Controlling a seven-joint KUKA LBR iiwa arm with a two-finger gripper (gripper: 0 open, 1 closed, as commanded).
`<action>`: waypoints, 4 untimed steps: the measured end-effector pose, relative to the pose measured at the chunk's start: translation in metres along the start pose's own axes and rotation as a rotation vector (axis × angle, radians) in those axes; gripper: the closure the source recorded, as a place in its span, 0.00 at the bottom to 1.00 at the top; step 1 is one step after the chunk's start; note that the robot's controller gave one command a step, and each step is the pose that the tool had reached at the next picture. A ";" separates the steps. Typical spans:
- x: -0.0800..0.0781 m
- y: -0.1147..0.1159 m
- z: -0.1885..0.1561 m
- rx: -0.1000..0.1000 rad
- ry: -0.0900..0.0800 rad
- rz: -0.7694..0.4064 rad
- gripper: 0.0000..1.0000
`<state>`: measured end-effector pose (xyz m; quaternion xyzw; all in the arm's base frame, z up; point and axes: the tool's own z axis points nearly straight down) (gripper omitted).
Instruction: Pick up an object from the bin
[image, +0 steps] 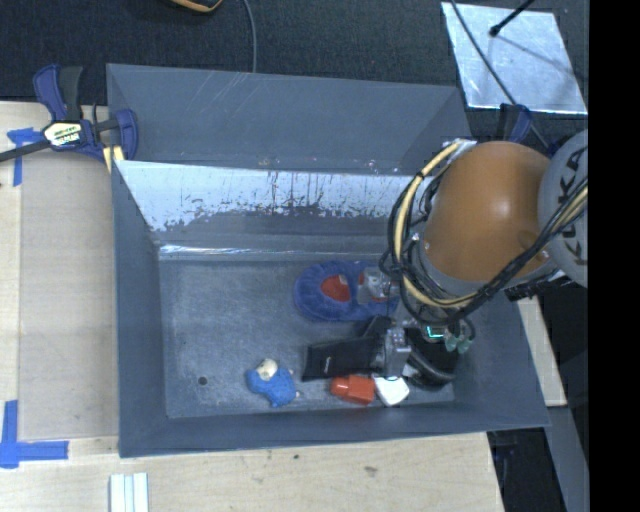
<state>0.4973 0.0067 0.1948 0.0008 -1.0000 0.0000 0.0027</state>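
**A:** Pincer (396, 352) hangs low at the front right of the bin (138, 300), just beside a flat black box (338, 360). Spread or pressed together, I cannot tell.

**B:** Risk?

**A:** It may slip off the flat box, or nudge the red piece (352, 388) and white piece (392, 391) nearby. The box's long side runs left to right, its right end angled slightly towards the back wall.

The tool (400, 348) is down at the right end of the grey bin (140, 300), over the edge of a flat black piece (335, 360). A red lump (352, 388) and a white bit (393, 391) sit touching just in front of it. There's a blue round thing (312, 296) with a red middle behind, and a small blue-and-white toy (272, 384) off to the left on its own.
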 end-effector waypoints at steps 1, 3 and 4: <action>-0.035 -0.008 0.100 0.000 -0.002 0.091 0.00; -0.023 -0.081 -0.036 0.004 -0.017 0.025 1.00; -0.019 -0.073 -0.040 0.001 -0.011 -0.002 1.00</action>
